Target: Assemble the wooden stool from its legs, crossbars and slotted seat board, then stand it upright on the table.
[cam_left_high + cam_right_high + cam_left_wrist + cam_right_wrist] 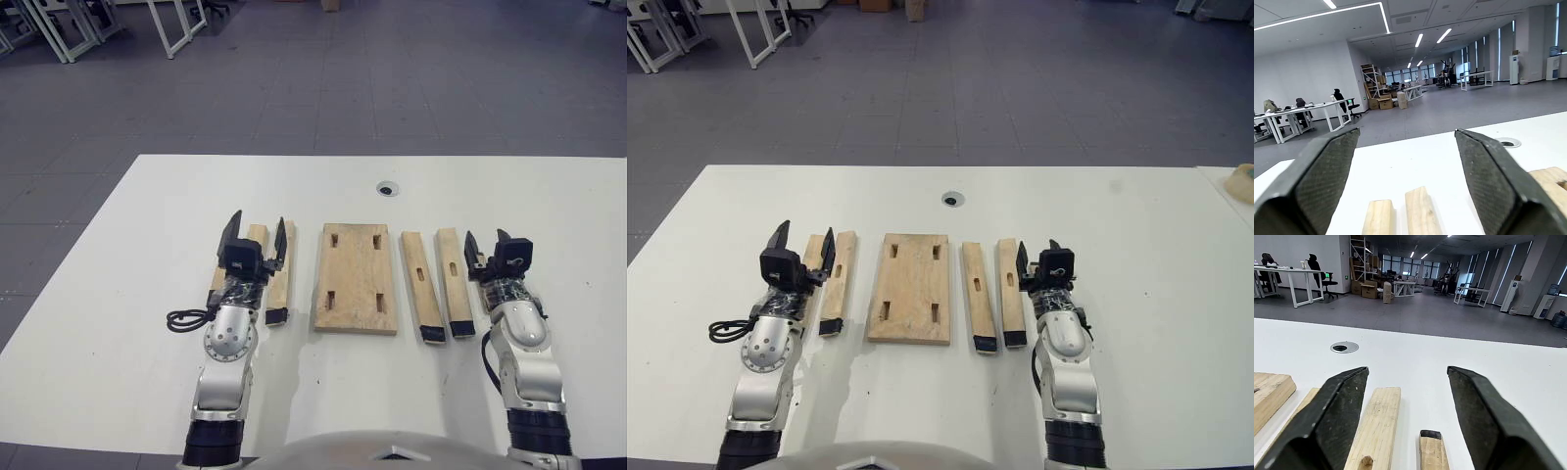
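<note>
Though untouched, seat board (356, 277) between grippers (258, 225) (487, 240).

Both arms out fwd, roughly parallel, forearms low and near level. L tool (259, 221): dark padded fingers (1493, 186) spread wide, tips pointing away from the body. R tool (487, 237) in the same pose, jaws parted too, gap looks narrower than on L. Wrists straight, in line w/ forearms, no obvious roll either side. L tool sits slightly further fwd than R, arms well apart.
</note>
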